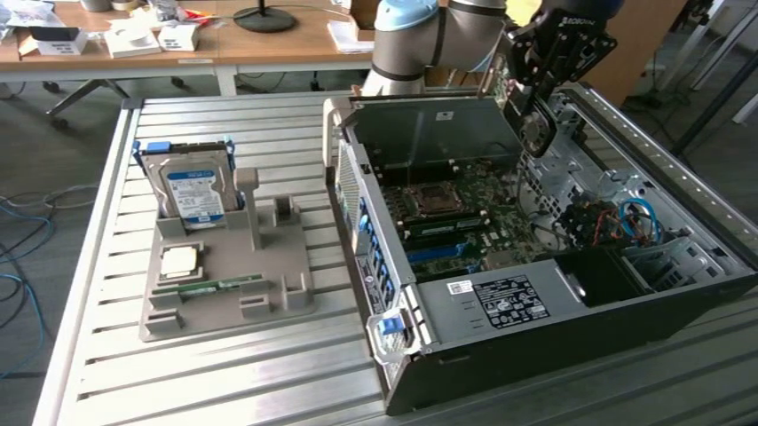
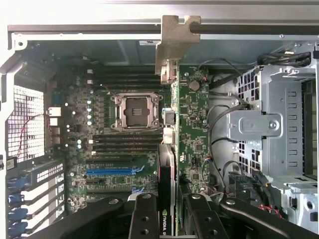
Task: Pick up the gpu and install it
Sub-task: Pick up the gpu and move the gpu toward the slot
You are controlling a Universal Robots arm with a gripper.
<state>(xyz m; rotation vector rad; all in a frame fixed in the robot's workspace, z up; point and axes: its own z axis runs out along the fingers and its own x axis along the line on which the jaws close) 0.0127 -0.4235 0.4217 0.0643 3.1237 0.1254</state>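
The gpu (image 2: 167, 191) is a thin dark card seen edge-on, with a grey metal end bracket (image 2: 174, 45) at its far end. My gripper (image 2: 169, 211) is shut on it, one black finger (image 2: 144, 214) on each side. In the exterior view the gripper (image 1: 548, 84) hangs over the back of the open computer case (image 1: 474, 306), and the gpu (image 1: 535, 131) dangles below it with its round fan showing. The card hovers above the motherboard (image 2: 194, 129), beside the CPU socket (image 2: 135, 110), apart from the blue slot (image 2: 112, 171).
A grey holder tray (image 1: 266, 293) stands at the exterior view's left on the slatted metal table (image 1: 213, 382). It carries a silver hard drive (image 1: 195, 191), a CPU chip (image 1: 180, 260) and a green memory stick (image 1: 219, 286). The metal drive cage (image 2: 264, 129) and loose cables (image 1: 627, 217) crowd one side of the case.
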